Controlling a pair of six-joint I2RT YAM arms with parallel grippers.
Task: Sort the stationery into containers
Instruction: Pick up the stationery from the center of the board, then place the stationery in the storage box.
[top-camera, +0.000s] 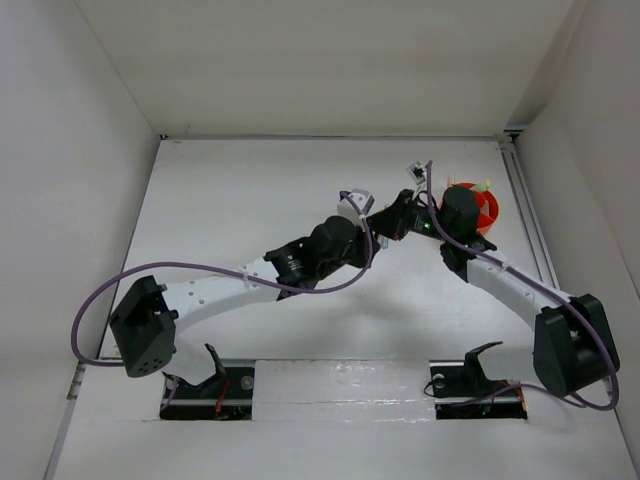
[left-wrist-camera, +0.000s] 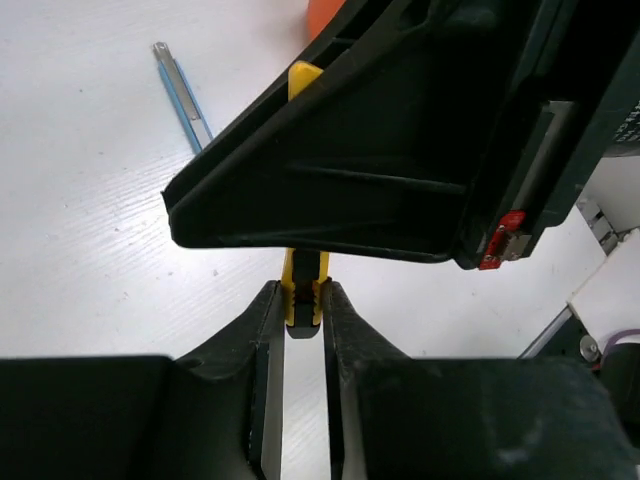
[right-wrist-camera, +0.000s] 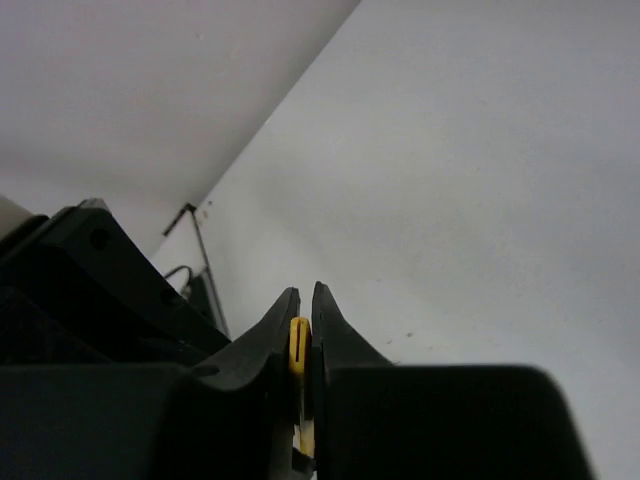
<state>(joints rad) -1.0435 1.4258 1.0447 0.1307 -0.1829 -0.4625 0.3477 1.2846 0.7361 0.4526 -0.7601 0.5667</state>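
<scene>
The yellow pen (left-wrist-camera: 303, 268) hangs above the table (left-wrist-camera: 100, 250), just left of the orange pot (top-camera: 482, 210), with both arms on it. The left gripper (left-wrist-camera: 302, 300) is clamped on its near end, and the right gripper (right-wrist-camera: 303, 312) has its jaws pressed together on a yellow sliver that I judge to be the same pen. This looks like a hand-over, since the pot sits on the right arm's side. The right arm's body covers most of the pen and the pot's compartments. A blue pen (left-wrist-camera: 185, 95) lies near the middle of the table. No other stationery can be made out.
</scene>
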